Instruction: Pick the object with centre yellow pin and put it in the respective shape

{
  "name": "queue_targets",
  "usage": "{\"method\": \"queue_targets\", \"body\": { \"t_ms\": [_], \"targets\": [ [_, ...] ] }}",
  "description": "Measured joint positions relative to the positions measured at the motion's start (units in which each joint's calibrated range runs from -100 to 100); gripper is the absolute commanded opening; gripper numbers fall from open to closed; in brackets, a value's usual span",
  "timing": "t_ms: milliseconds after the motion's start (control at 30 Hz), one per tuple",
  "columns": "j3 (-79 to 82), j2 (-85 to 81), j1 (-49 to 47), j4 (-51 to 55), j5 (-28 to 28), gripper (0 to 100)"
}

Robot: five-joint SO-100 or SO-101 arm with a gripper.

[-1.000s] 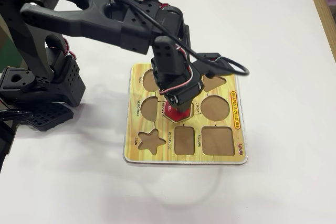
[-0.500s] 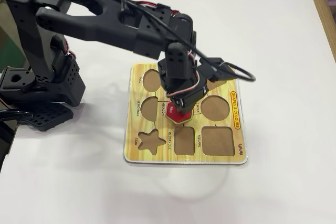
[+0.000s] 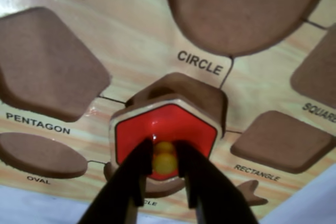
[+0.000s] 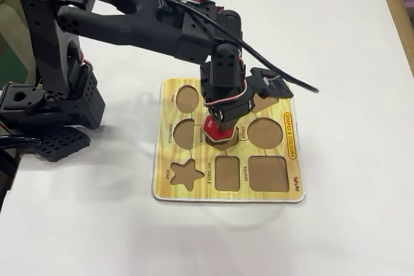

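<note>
While our gripper pinches the yellow knob, we hold the red hexagon piece tilted over the hexagon recess at centre frame, not seated, corners likely needing alignment.

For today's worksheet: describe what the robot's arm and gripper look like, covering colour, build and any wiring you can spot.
The arm is matte black plastic, built from chunky blocky segments on a black base. A black cable loops out beside the wrist, and thin red and white wires show at the joints. The gripper has two slim black fingers.
</note>
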Motion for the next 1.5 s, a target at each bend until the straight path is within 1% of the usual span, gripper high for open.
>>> {"method": "queue_targets", "body": {
  "t_ms": [200,400,467,600,767,900,1100,1233,1367,1500],
  "targets": [
    [-1.89,0.69,-0.09,0.0,0.21,1],
    [-4.14,0.77,0.65,0.0,6.55,1],
    [-4.14,0.77,1.12,-1.89,8.68,1],
    [-4.14,0.77,1.12,-4.2,10.35,1],
    [-4.14,0.77,1.12,-4.46,11.02,1],
    [-4.14,2.75,1.12,-4.46,13.21,1],
    [-4.14,4.21,1.12,-4.46,13.31,1],
    [-4.14,5.24,1.12,-4.46,11.86,1],
    [-4.14,5.24,1.12,-4.46,11.54,1],
    [-2.79,5.15,1.12,-4.46,9.0,1]
  ]
}}
